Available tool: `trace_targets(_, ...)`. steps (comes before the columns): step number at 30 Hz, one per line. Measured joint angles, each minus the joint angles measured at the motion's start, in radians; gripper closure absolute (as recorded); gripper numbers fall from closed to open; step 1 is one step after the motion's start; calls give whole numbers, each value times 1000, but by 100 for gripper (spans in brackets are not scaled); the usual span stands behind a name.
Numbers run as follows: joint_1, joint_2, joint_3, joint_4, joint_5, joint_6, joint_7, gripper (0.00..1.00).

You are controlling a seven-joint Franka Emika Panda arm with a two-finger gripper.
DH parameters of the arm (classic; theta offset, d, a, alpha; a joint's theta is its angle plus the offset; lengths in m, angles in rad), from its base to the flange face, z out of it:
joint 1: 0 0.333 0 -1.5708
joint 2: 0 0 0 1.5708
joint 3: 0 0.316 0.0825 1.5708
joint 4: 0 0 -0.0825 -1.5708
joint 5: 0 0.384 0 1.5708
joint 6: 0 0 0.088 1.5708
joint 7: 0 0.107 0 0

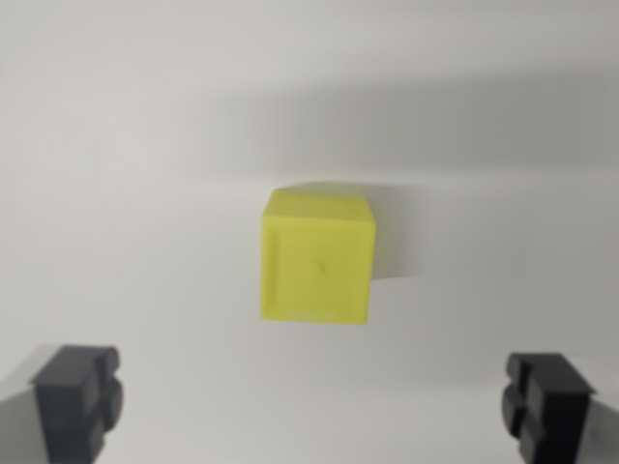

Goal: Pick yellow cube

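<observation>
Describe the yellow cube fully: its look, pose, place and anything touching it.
The yellow cube is a bright, matte, plastic-looking block with a small dimple in the middle of its upper face. It sits flat on a plain white surface, near the middle of the wrist view, casting a soft shadow towards the wrist view's right. The gripper is open, its dark fingertips wide apart and lower in the picture; nothing touches the cube except the surface.
</observation>
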Motion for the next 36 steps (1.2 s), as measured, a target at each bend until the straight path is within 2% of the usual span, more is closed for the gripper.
trace_targets(36,6,141,0,-100,-5,246,65,0)
